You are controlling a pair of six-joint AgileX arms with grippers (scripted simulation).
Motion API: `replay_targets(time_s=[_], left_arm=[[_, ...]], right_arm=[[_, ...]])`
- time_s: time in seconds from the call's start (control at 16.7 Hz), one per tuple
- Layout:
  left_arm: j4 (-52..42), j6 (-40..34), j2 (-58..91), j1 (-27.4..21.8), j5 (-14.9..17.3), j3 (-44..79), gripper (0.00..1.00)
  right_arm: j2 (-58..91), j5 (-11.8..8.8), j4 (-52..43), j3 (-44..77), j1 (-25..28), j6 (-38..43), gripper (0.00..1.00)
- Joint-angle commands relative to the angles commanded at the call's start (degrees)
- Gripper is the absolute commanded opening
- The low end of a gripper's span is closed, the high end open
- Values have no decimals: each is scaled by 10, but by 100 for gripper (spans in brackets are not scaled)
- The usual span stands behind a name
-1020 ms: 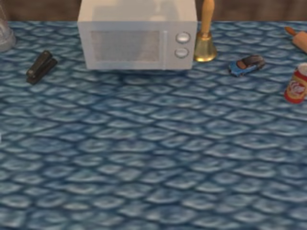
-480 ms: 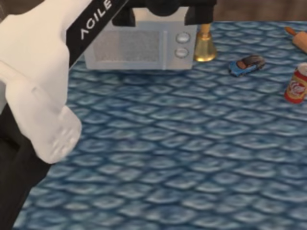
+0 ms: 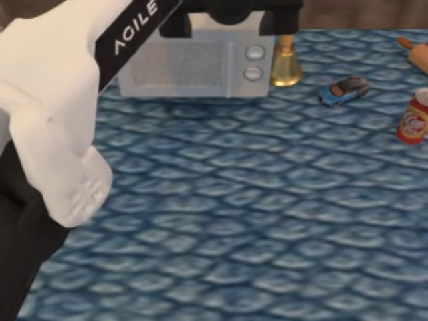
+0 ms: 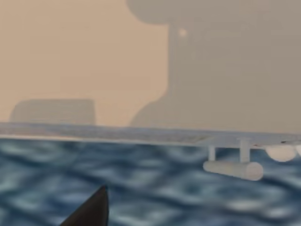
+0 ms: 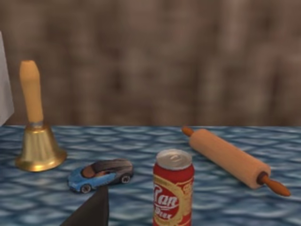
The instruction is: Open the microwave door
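Note:
The white microwave [image 3: 200,67] stands at the back of the table, left of centre. Its door [image 3: 177,65], with a grey mesh window, lies flush and closed; two round knobs [image 3: 254,62] sit on the panel to its right. My left arm crosses the table's left side, and my left gripper [image 3: 227,25] hovers open over the microwave's top, dark fingers [image 3: 175,25] spread wide. The left wrist view looks down past the top edge to the door's bar handle [image 4: 233,169], with one dark fingertip [image 4: 96,209] well short of it. My right gripper is parked off the top view; a single fingertip [image 5: 96,209] shows.
A brass bell [image 3: 286,63] with a wooden handle stands right against the microwave's right side. Further right are a blue toy car [image 3: 343,90], a red can [image 3: 414,117] and a rolling pin [image 3: 414,53]. My left arm hides the table's left part.
A second ago no arm was in the top view. My left arm then swung in over the table's left side to the microwave's top and has barely shifted since.

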Motion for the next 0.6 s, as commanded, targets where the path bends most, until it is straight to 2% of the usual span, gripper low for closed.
replay_targets(time_s=[0.36, 0.6], left_arm=[[105, 18, 14, 18, 8, -86, 100], [122, 20, 16, 21, 9, -100, 100]], right_arm=[[0, 0, 0, 0, 0, 0, 100], [0, 0, 0, 0, 0, 0, 100]])
